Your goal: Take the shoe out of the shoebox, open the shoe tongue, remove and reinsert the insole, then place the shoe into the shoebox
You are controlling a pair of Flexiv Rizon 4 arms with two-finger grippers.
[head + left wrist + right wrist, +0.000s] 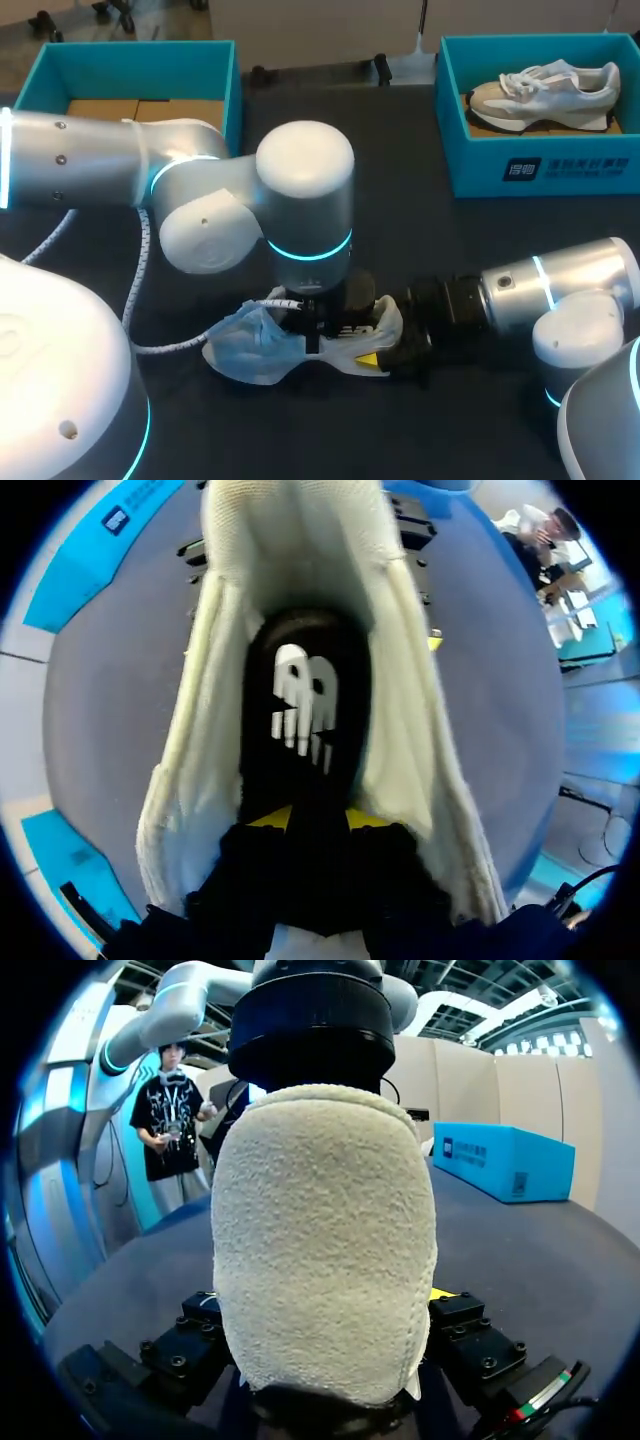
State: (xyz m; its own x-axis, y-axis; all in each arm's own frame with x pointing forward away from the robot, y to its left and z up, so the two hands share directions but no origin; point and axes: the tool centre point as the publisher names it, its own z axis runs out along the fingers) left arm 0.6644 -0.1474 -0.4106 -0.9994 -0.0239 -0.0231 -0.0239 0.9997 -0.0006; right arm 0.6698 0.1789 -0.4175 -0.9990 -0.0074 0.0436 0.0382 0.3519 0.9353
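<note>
you see the left gripper (pixel 320 820) clenched on the black insole (pixel 300 710) inside the white shoe (pixel 245 345). the right gripper (pixel 378 335) clasps the shoe's heel, on the table (pixel 450 240).

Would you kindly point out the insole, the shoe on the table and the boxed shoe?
insole (pixel 303 712): left wrist view, white mark.
shoe on the table (pixel 245 350): head view, pale upper.
boxed shoe (pixel 545 92): head view, its side.

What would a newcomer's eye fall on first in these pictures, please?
Likely the silver left arm and right arm meeting at the dark table's near middle over a white mesh shoe, the left tool pinching its black insole. Next, the teal shoebox at the far right, holding a second white-and-grey sneaker.
</note>
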